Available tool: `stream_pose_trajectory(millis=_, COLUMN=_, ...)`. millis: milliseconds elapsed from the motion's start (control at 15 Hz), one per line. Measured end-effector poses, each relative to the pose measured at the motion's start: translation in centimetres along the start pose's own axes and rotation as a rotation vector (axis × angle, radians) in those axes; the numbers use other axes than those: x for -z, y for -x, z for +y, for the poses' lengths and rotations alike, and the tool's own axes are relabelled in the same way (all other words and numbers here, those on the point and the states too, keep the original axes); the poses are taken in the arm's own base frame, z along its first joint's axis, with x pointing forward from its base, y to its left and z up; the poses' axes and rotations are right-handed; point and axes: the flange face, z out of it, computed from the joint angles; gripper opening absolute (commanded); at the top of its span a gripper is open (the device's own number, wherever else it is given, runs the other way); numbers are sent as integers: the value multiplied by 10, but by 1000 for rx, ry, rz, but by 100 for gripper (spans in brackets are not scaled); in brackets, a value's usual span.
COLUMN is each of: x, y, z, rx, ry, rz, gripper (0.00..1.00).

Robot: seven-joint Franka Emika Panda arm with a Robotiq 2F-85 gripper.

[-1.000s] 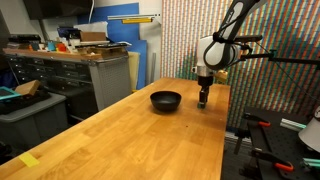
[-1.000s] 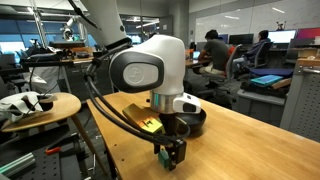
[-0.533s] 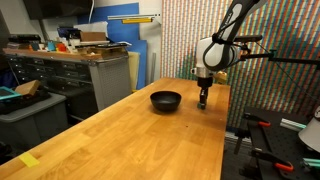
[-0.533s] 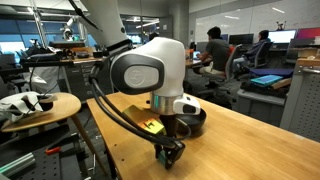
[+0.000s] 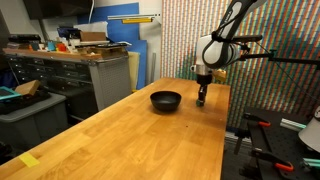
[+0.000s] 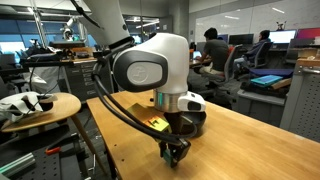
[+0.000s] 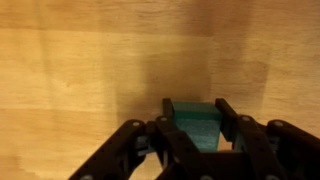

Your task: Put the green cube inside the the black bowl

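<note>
In the wrist view the green cube point(image 7: 196, 124) sits squeezed between the two black fingers of my gripper point(image 7: 196, 112), which is shut on it over the wooden table. In an exterior view the gripper point(image 5: 202, 99) hangs just right of the black bowl point(image 5: 166, 100), close above the tabletop. In an exterior view the gripper point(image 6: 176, 153) is low near the table's edge, with the cube point(image 6: 177, 153) a dark speck between the fingers and the bowl point(image 6: 196, 119) partly hidden behind the arm's large white wrist.
The long wooden table point(image 5: 140, 140) stretches toward the camera. A yellow tag point(image 6: 154, 124) lies on the table at a corner far from the bowl. The table's edge point(image 6: 125, 140) runs close beside the gripper. Cabinets point(image 5: 70, 80) and people at desks point(image 6: 215, 50) stand farther off.
The fingers have closed onto the green cube; a second ago they stood apart around it. The arm has stayed almost still.
</note>
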Motion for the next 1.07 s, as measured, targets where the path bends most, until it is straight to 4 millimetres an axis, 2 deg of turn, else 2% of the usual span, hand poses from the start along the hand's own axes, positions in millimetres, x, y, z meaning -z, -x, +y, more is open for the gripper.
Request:
stream_pose_trajectory(millis=333, x=26, y=-5, z=21, rx=-13, ry=20, rz=21, gripper=21)
stream_pose_trajectory(millis=600, x=60, y=-20, z=27, rx=17, ry=42, rz=33, gripper=21)
stream_pose_trajectory(millis=867, x=96, y=-43, z=19, rx=83, ry=76, rz=45, gripper=21)
stream_pose_trajectory(millis=1067, x=113, y=-64, z=0, rx=147, ry=96, rz=53, gripper=21)
